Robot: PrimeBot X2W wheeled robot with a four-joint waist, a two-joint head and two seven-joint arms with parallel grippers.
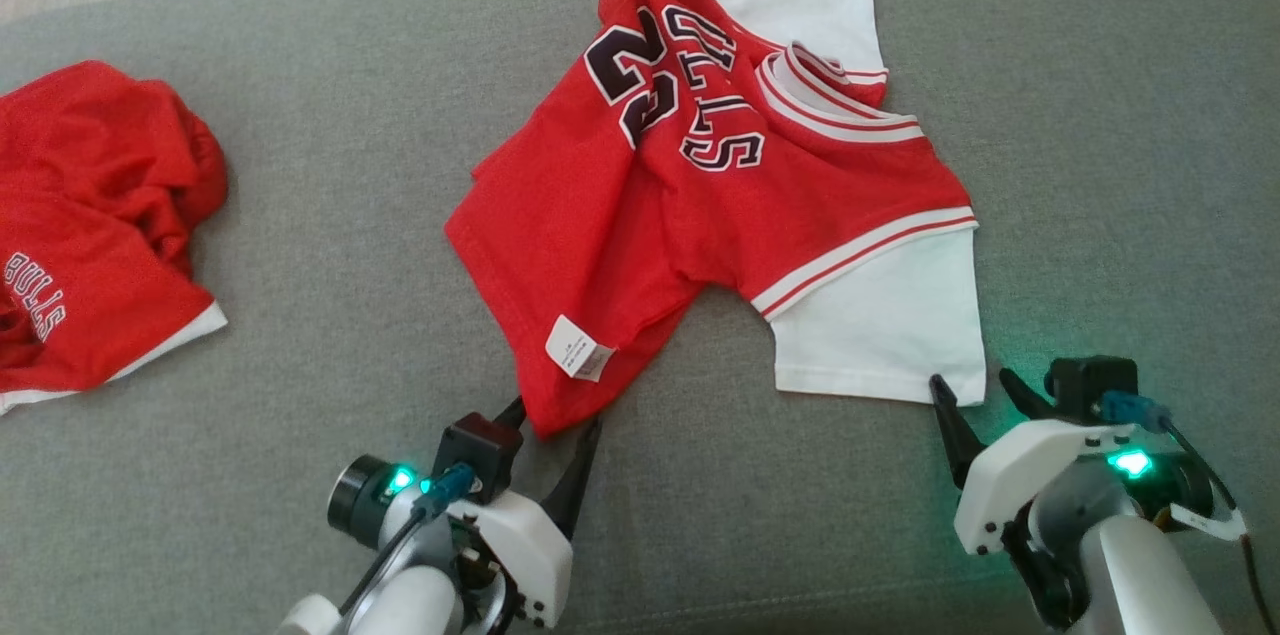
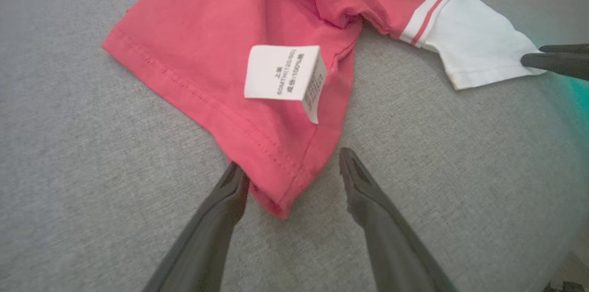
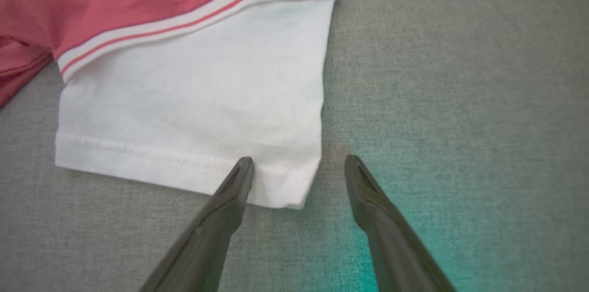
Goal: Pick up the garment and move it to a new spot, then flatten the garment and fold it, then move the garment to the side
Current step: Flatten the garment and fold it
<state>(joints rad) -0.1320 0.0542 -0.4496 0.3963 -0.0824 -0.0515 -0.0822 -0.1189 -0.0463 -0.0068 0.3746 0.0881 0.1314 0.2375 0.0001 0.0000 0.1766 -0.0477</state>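
The garment [image 1: 700, 205] – a red jersey with white sleeves and dark numerals – lies crumpled near the middle of the grey fabric surface [image 1: 300, 415]; its body is folded over itself so the lettering reads sideways in the head view, and a white care label [image 1: 578, 347] sits exposed near the lower red corner.

The left end effector [image 1: 555, 420] stands open at that corner; in the left wrist view its two dark fingers [image 2: 221, 218] straddle the tip of the red hem, one on each side, and I cannot tell whether they touch the cloth. The label [image 2: 280, 73] lies just beyond them on the garment [image 2: 202, 39].

The right end effector [image 1: 970, 378] is open too, at the lower edge of the near white sleeve [image 3: 193, 99]; one finger [image 3: 230, 200] overlaps the sleeve's hemmed corner, the other lies over bare grey fabric beside it.

A second red garment [image 1: 90, 215] – with "BULLS" lettering – lies bunched at the left edge, well apart from the first.
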